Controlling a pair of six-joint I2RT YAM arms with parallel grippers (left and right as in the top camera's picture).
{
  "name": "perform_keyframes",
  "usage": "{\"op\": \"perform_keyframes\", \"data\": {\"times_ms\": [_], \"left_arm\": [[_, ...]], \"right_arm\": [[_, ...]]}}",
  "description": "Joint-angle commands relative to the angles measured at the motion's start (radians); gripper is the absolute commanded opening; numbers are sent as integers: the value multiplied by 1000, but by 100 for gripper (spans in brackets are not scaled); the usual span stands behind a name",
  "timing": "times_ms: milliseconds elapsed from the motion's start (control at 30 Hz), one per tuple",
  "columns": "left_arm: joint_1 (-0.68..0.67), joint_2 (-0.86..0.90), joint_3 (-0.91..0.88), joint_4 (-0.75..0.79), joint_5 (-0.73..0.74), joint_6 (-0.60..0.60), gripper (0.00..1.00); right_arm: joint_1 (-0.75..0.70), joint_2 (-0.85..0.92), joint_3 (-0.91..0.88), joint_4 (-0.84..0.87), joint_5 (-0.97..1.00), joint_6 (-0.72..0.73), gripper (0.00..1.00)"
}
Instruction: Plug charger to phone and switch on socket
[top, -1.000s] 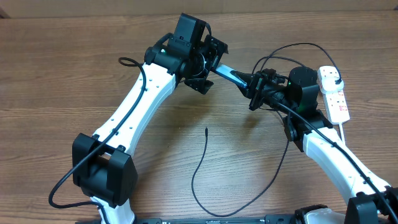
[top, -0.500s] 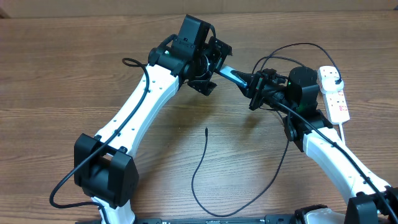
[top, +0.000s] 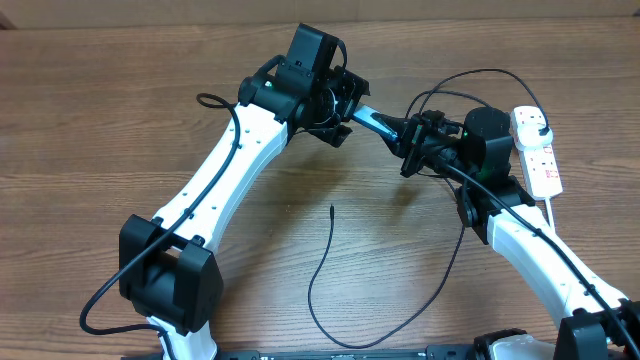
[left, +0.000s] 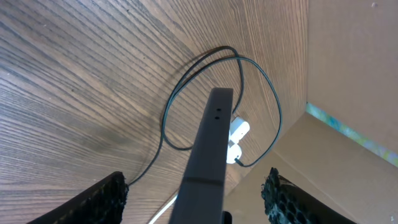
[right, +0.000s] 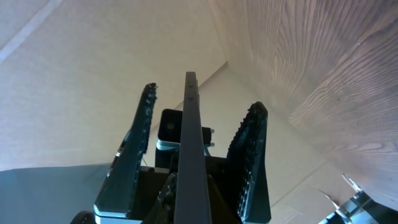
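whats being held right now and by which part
The slim cyan-screened smartphone, held at one end in the right claw; the left claw stands open around the other end.

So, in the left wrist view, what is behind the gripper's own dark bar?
Behind the bar lie the wooden table, loops of the black cable and the white power strip. The bar covers most of the strip, so its switches cannot be seen.

Wood table (top: 100, 100): charger (top: 332, 222) lying loose mid-table, socket (top: 538, 152) at right edge.
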Motion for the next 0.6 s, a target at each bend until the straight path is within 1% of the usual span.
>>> {"op": "perform_keyframes", "data": {"times_ms": [0,133,200,433,500,567], "left_arm": [[-9,6,10,1,11,-5,67],[-13,6,10,1,8,-7,58],[-13,6,10,1,7,-10,50],[-14,6,10,1,7,-9,48],[-15,6,10,1,7,-9,46],[-15,6,10,1,7,-9,41]], "right_arm": [[9,-3,31,14,-20,138,4],[9,-3,31,14,-20,138,4],[9,-3,31,14,-21,138,4],[11,-3,31,14,-24,138,4],[11,-3,31,14,-24,138,4],[11,-3,31,14,-27,138,4]]}}
